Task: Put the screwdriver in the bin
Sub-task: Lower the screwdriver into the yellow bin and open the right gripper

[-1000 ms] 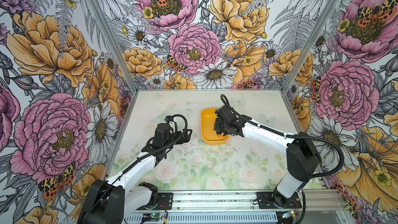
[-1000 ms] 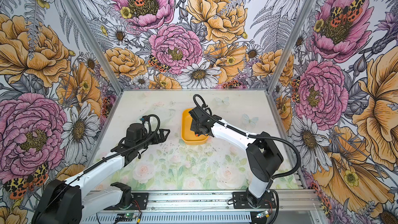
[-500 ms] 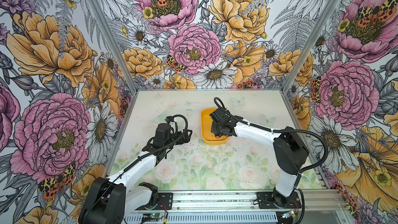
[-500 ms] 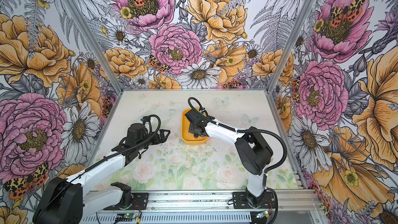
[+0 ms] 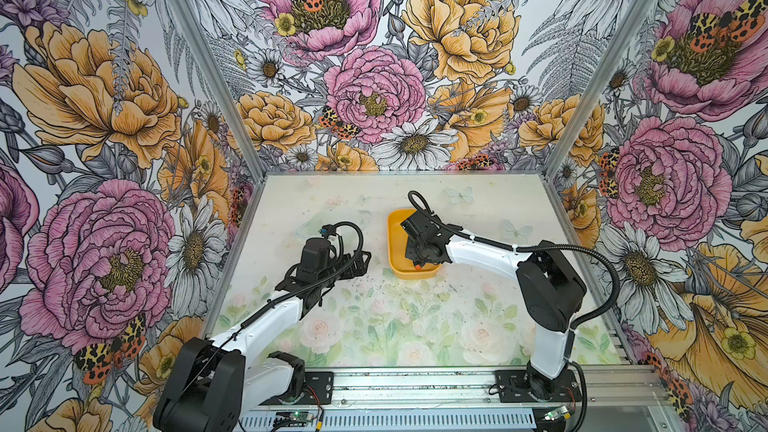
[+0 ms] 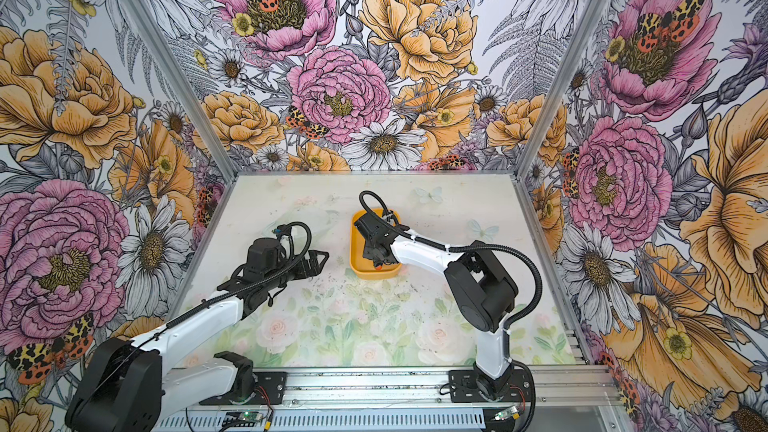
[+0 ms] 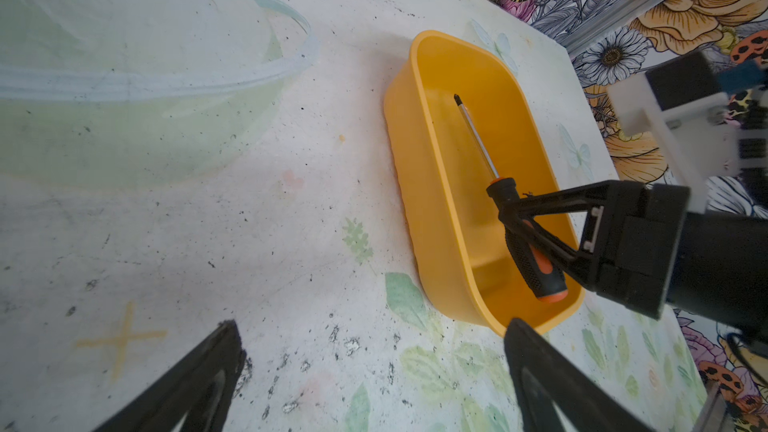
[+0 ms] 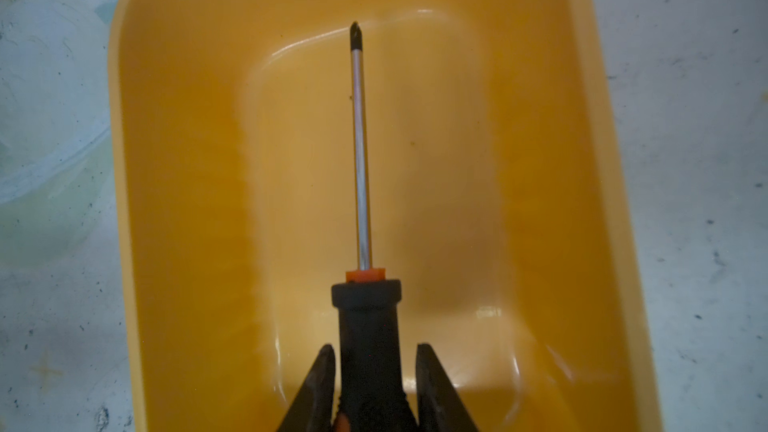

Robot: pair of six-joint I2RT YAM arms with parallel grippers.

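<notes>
My left gripper (image 7: 374,326) is nearest to me. Its two fingers are spread wide and hold nothing. It hangs over the flowery table (image 7: 208,222), near the yellow-orange bin (image 7: 419,184). Next comes my right gripper (image 8: 370,351). It is open a little around the black handle of the screwdriver (image 8: 361,160). The screwdriver is inside the bin, along its long way. The handle's orange end is by the bin's near wall. The thin silver shaft points to the far wall and ends in a dark tip. I cannot tell if it touches the bin's floor.
</notes>
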